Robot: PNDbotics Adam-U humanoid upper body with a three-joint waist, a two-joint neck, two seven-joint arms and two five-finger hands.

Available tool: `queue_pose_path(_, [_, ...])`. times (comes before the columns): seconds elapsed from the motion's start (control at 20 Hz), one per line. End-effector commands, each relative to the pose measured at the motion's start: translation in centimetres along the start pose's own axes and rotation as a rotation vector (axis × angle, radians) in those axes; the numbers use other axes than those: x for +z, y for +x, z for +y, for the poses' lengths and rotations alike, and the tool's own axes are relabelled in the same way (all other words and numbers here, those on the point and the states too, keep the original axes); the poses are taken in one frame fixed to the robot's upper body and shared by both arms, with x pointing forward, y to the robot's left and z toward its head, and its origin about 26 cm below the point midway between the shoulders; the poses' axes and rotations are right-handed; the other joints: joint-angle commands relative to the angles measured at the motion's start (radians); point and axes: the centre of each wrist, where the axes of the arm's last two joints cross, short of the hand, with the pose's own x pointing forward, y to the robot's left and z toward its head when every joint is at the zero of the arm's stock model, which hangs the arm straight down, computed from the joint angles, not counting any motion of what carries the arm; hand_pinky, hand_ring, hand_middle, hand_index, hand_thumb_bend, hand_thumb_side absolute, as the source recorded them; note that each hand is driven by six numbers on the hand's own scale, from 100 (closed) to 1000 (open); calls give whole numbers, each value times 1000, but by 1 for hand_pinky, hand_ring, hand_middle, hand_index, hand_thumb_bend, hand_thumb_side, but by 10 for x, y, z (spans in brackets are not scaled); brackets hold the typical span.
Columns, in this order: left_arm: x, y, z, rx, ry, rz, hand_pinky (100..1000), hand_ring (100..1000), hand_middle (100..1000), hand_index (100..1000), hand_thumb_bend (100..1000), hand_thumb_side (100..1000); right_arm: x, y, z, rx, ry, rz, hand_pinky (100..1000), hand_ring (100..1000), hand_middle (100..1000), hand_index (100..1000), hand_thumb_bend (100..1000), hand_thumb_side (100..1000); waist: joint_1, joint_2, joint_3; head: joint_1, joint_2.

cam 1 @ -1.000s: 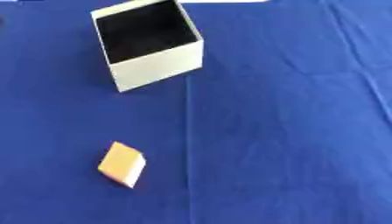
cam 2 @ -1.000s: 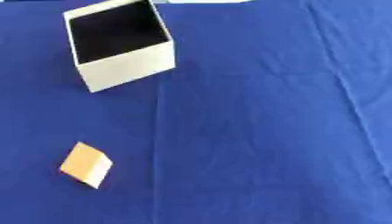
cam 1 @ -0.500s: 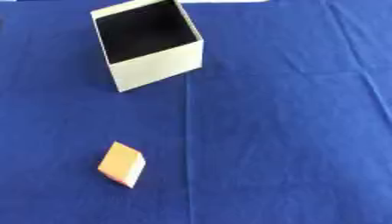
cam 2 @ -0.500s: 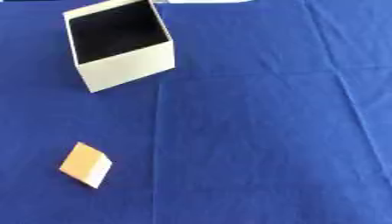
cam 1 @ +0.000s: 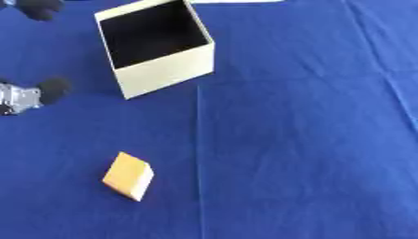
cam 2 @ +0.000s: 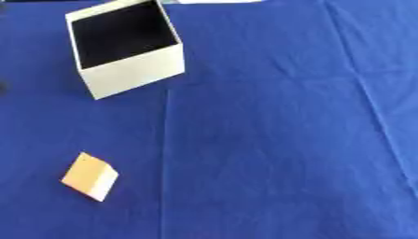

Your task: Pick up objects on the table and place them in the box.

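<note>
Mostly blue cloth (cam 1: 310, 140) over the table, with a long straight fold line running from just below the box down to the near edge, and some softer creases on the right side.

Far left on the cloth, an open box (cam 2: 130, 72): pale cream walls outside, black inside, turned at an angle with one corner pointing to the near left. Standing upright on its base, mouth up, the inside only dark.

Nearer, and also on the left, one orange block (cam 1: 128, 176), lying on the cloth with a corner turned toward the near edge. Orange top face, and a paler side face along the lower right. Well apart from the box, a little left of the fold line, not touched by any hand.

At the left edge of the left eye view, only a part of the left hand (cam 1: 32, 93): a silver piece and a rounded black tip. Level with the near wall of the box, beside it but not touching it, and well apart from the orange block. Another rounded black shape (cam 1: 37, 8) in the upper left corner, left of the far wall of the box; cannot tell whether part of the same hand. Too little visible to tell whether the fingers are straight or curled; no object seen in them.

Right hand in neither view.

At the far edge, behind the box, a thin white strip (cam 1: 237, 1); not possible to say what.
</note>
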Motion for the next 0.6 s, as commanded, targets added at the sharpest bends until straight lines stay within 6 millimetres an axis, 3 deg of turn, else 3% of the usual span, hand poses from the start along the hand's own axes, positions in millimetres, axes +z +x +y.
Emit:
queue_pose_path(0.05, [-7,6,7,-53,-162,-34,624,654,687,820,628,645,-8,6,-5,7,11,-40,815,772,617,745,100,786,4,-23,-2,6,0])
queue_pose_path(0.25, [-17,12,3,-49,-305,-37,639,677,707,832,684,593,-8,6,-4,2,15,-39,815,772,617,745,100,786,7,-26,-6,7,2])
queue_pose_path(0.4, [-23,16,-1,-36,-395,-26,645,688,713,835,740,491,-8,6,-3,-2,18,-39,815,772,617,745,100,786,9,-29,-8,10,2])
queue_pose_path(0.6, [-30,22,-8,4,-495,-1,665,724,723,833,713,400,-8,6,-3,-5,19,-37,815,771,617,745,100,786,11,-31,-12,12,3])
